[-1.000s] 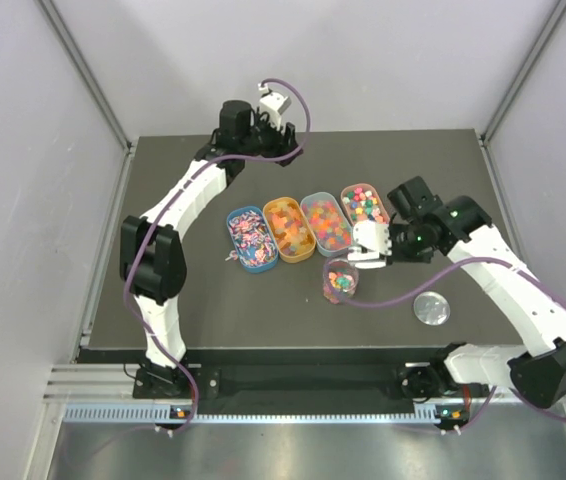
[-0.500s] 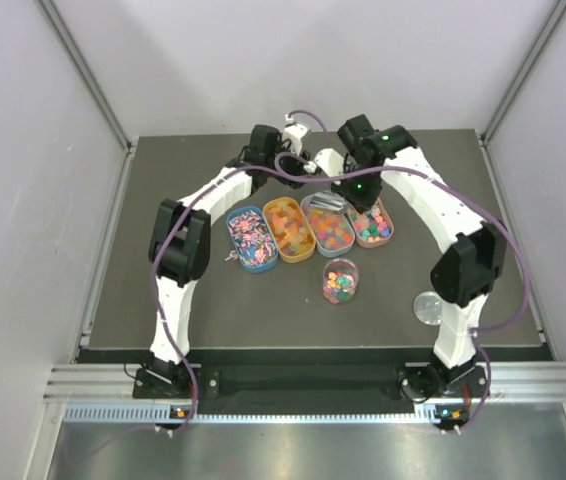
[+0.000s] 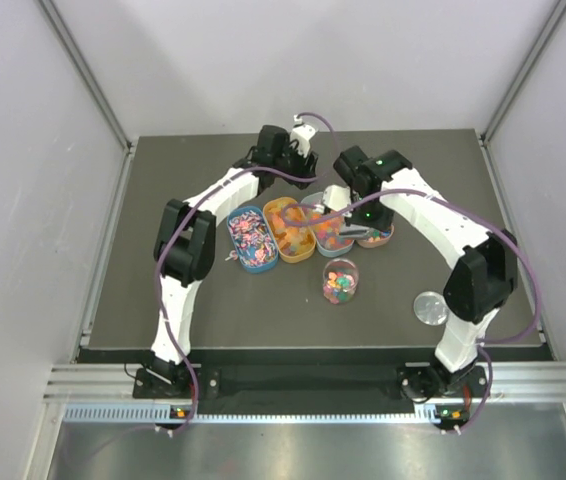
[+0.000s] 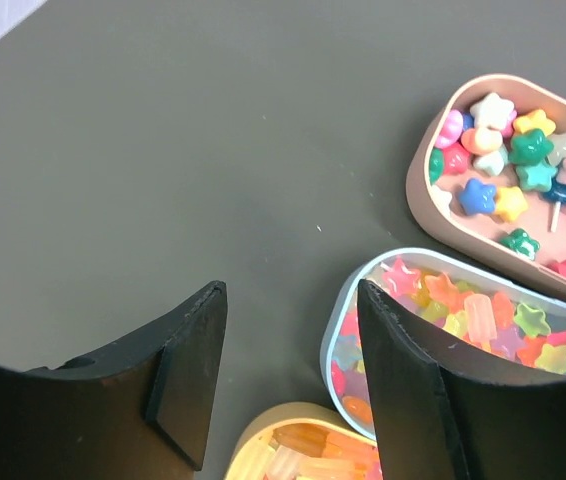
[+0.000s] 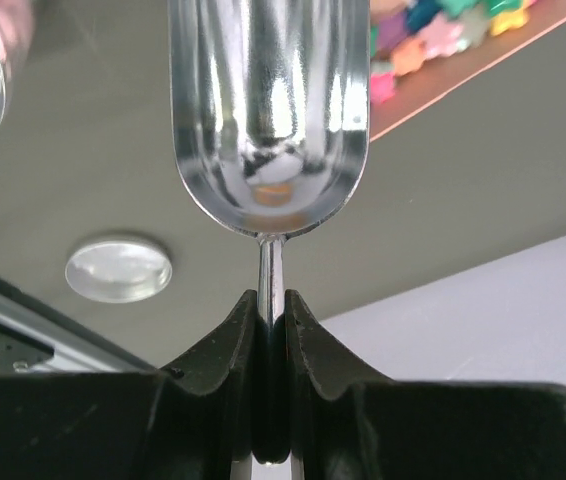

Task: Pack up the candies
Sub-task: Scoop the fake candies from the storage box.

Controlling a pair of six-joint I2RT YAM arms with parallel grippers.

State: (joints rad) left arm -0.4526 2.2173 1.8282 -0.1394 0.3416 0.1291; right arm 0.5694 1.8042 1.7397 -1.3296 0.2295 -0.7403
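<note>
Candies fill four oval trays in a row mid-table, and more candies lie in the clear jar in front of them. My right gripper is shut on the thin handle of a metal scoop, whose bowl looks empty. Seen from the top, this gripper hangs over the two right-hand trays. My left gripper is open and holds nothing. It hovers behind the trays, above bare table by the far ends of the orange tray and the light-blue tray.
The pink tray of star candies is the rightmost, and the blue tray the leftmost. The jar's round lid lies flat at the front right. Both arms arch over the back of the table, close to each other.
My right arm swung the scoop from beside the jar to the back and then down over the right-hand trays. My left arm came forward from the back edge toward the trays.
</note>
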